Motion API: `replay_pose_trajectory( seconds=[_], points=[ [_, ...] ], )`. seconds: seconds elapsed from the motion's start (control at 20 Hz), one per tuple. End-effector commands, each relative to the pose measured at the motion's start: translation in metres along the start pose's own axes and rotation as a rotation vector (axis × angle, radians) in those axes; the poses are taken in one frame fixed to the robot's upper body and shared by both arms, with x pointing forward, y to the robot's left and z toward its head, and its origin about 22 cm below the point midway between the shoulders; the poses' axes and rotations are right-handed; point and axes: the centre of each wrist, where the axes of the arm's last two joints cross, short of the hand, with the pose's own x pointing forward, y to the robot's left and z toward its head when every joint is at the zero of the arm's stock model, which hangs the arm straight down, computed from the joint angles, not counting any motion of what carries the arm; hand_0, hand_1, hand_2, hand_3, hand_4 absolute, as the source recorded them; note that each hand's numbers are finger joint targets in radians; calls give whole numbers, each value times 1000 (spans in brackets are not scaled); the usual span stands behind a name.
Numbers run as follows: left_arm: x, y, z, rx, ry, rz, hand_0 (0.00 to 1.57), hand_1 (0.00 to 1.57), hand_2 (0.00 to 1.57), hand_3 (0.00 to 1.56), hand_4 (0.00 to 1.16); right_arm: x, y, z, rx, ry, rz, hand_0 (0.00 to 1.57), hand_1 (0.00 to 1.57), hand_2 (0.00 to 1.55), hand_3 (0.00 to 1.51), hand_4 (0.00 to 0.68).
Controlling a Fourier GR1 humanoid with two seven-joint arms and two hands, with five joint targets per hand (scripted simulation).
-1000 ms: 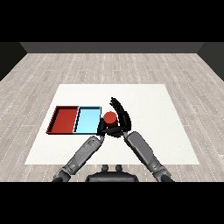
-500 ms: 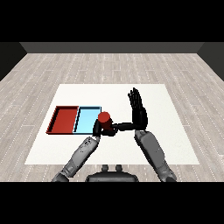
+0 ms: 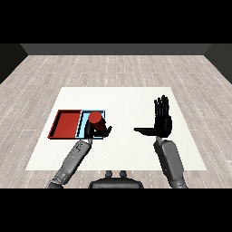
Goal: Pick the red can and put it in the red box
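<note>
The left hand (image 3: 100, 131) now grasps the red cylindrical can (image 3: 94, 118) over the light blue tray (image 3: 82, 128); the right hand (image 3: 161, 123) has withdrawn, fingers straight, leaving only the move to the red tray (image 3: 67, 124).

Red can (image 3: 94, 118), red tray (image 3: 68, 124), lt blue tray (image 3: 83, 124).

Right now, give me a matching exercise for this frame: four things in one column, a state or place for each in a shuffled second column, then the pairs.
Things:
1. red can
2. left hand
3. right hand
4. red tray

States or places:
A. open, fingers straight, raised apart from everything
B. farthest left on the table, nothing in it
C. held over the light blue tray
D. curled round the can

Pairs: 1-C, 2-D, 3-A, 4-B
</note>
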Motion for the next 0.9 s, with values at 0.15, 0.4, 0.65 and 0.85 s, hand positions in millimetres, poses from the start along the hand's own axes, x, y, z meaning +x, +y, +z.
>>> replay_pose_trajectory(
  seconds=[0.15, 0.4, 0.65, 0.85],
  points=[
    [9, 60, -16, 72, -20, -153, 1571, 1571, 1552, 1437, 1115, -25, -46, 44, -55, 109, 87, 0, 0, 0, 0, 0],
    [20, 77, -30, 115, 10, -249, 1571, 1571, 1558, 1432, 1134, -50, -77, 62, -52, 196, 124, 0, 0, 0, 0, 0],
    [11, 117, -73, 172, 81, -397, 1445, 1445, 1456, 1394, 1106, -70, -78, 84, -69, 242, 139, 0, 0, 0, 0, 0],
    [-11, 165, -76, 247, 226, -460, 1544, 1544, 1523, 1445, 1079, -57, -92, 81, -93, 243, 167, 0, 0, 0, 0, 0]
  ],
)
